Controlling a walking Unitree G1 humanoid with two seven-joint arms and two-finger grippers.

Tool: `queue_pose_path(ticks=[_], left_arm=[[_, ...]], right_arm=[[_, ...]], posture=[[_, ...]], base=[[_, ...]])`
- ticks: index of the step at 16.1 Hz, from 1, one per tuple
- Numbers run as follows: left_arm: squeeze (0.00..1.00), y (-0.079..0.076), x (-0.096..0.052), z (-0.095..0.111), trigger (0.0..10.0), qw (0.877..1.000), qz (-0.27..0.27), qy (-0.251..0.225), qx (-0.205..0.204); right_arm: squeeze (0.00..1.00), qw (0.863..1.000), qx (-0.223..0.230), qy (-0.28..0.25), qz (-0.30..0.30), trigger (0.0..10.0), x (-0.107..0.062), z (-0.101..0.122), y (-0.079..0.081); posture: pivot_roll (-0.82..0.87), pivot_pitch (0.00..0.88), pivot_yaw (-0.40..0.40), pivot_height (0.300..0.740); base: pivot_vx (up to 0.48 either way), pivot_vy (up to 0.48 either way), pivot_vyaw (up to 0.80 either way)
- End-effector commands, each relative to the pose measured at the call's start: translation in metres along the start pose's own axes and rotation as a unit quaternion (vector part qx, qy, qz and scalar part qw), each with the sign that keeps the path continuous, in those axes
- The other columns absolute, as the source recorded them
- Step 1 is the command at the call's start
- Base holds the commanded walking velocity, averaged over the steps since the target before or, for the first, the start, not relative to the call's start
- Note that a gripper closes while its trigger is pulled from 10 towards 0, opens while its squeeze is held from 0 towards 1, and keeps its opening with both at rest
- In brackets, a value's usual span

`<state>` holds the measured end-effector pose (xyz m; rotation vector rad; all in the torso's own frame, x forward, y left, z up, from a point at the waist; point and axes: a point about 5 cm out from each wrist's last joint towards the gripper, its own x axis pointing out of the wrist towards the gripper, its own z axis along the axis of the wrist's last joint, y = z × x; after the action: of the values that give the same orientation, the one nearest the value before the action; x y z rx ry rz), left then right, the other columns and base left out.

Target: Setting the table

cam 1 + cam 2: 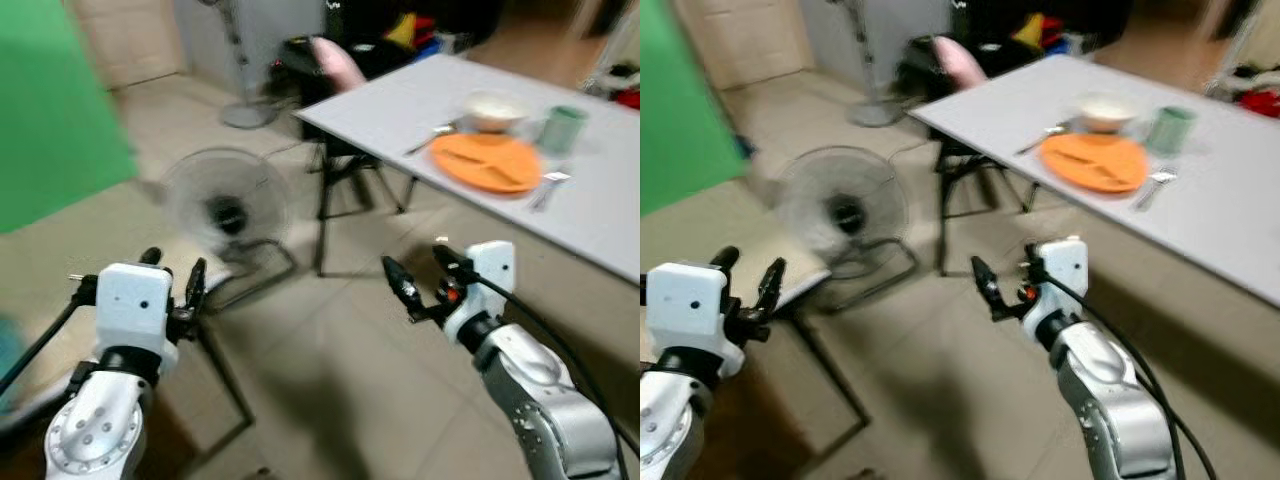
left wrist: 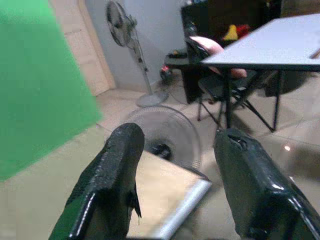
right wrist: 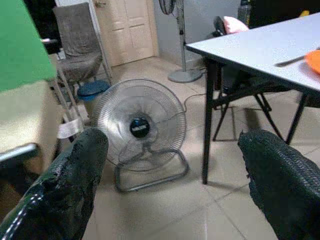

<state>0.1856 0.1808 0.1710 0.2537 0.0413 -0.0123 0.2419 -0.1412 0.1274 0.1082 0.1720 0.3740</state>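
You've got both pincers up, the left over a beige table and the right over the tiled floor: the left pincer (image 1: 172, 275) and right pincer (image 1: 420, 268) are each spread wide with nothing in them. The orange plate (image 1: 487, 161) sits on the white tabletop (image 1: 390, 100), well ahead to your right, with a bowl (image 1: 495, 110), a green cup (image 1: 562, 128) and what's probably cutlery (image 1: 548, 187) (blurry) beside it. A floor fan (image 3: 141, 129) stands between.

Two tables, two fans, two grippers

One grey table (image 1: 420, 100) carries one orange plate (image 1: 486, 161), one white bowl (image 1: 495, 108), one green cup (image 1: 563, 127) and two pieces of cutlery, one by the bowl (image 1: 430, 138) and one beside the plate (image 1: 548, 187). One floor fan (image 1: 226, 208), one pedestal fan (image 1: 240, 60), one folding chair (image 1: 335, 75). One left gripper (image 1: 173, 280) and one right gripper (image 1: 420, 272), each with two parted black fingers.
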Motion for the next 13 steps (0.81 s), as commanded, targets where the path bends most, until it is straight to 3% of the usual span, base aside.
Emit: queue_pose_path(ticks=[1,13], left_arm=[[0.00,0.004,0.000,0.002,10.0,1.000,0.006,-0.005,0.008],[0.00,0.001,-0.012,0.002,10.0,1.000,0.011,0.005,0.008]], right_arm=[[0.00,1.000,-0.003,-0.016,0.010,10.0,0.003,0.007,0.005],[0.00,0.999,0.000,-0.009,0.031,10.0,0.004,0.005,0.008]], posture=[[-0.02,0.000,0.015,0.740],[0.00,0.000,-0.001,0.740]], base=[[0.000,0.420,0.00],[0.000,0.419,0.00]])
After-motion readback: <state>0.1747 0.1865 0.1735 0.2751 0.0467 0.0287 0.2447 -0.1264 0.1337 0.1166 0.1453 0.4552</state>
